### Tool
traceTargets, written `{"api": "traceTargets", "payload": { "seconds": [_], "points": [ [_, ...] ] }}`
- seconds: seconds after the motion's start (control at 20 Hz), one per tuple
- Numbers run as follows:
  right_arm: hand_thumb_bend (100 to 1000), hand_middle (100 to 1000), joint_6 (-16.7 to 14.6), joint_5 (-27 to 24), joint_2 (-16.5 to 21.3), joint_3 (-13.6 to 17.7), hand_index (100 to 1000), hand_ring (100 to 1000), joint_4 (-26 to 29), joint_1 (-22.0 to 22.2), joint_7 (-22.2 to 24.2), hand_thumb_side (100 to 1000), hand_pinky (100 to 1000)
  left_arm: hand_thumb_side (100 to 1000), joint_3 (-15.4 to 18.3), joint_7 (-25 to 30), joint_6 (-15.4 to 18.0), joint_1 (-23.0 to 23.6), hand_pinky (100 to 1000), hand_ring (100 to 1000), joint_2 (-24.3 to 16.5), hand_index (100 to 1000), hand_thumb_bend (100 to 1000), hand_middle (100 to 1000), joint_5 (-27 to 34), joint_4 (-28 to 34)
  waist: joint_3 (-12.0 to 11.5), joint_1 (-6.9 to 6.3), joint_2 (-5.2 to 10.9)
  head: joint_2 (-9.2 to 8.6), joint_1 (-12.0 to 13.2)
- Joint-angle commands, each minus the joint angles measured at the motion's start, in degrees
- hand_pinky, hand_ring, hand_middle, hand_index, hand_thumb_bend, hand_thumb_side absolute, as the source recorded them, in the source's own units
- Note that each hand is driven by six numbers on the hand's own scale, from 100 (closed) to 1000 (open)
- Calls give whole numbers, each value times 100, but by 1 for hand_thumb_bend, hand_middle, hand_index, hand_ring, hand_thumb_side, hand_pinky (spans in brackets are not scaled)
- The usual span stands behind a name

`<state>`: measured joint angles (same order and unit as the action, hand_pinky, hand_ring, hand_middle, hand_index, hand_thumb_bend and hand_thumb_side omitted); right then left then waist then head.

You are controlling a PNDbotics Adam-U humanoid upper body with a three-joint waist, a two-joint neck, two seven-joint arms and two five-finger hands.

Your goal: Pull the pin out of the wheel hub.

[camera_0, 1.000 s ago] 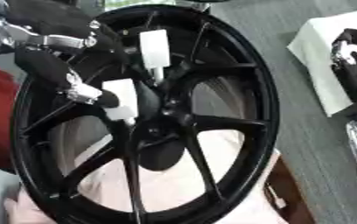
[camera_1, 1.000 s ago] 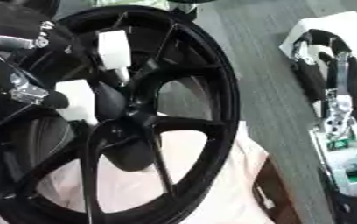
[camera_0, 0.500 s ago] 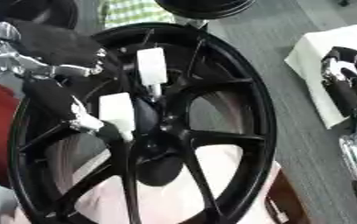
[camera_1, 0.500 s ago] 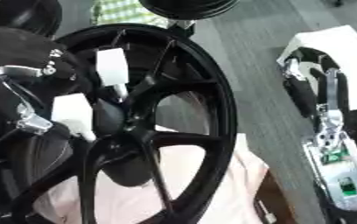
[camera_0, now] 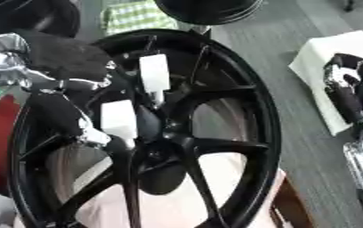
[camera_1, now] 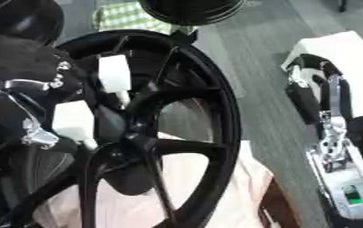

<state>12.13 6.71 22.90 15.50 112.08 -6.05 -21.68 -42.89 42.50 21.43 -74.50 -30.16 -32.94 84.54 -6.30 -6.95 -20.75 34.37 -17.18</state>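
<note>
The whole view shifts between frames, so that is mostly head tilt; against the wheel hub (camera_0: 150, 147) the left hand (camera_0: 68, 67) sits about where it did a second ago, its black and silver fingers still near the two white-headed pins just left of and above centre. Those fingers are straight and spread apart, not visibly pinching anything; both pins still stand in the hub, so I judge extraction not yet done, with grasp and pull still left. The right hand (camera_1: 324, 95) idles at the right edge, fingers relaxed, holding nothing.
</note>
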Motion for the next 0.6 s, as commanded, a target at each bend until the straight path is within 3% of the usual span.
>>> {"api": "traceTargets", "payload": {
  "seconds": [0.05,0.15,0.45,0.5,0.6],
  "points": [
    [100,703,13,-31,88,21,780,1000,59,-36,-16,600,925,840,29,441,369,-115,842,764,-137,749,485,555,-70,121,-25,-40,170,-76,18],
    [100,703,17,-33,85,28,780,1000,57,-27,-26,601,925,792,14,470,332,-103,826,746,-146,734,463,537,-61,129,-44,-39,174,-72,27],
    [100,703,29,-43,76,23,780,1000,39,-20,-39,604,926,708,-3,590,172,-110,801,705,-114,699,272,508,202,157,-26,-42,186,-56,51],
    [100,703,31,-43,73,23,780,1000,37,-17,-42,604,926,764,1,612,126,-117,806,707,-109,705,246,514,262,167,-21,-43,190,-51,56],
    [100,703,38,-41,71,23,780,1000,33,-12,-46,605,926,973,-6,692,64,-137,824,721,-99,731,247,531,375,205,-10,-43,196,-48,64]
  ]
}}
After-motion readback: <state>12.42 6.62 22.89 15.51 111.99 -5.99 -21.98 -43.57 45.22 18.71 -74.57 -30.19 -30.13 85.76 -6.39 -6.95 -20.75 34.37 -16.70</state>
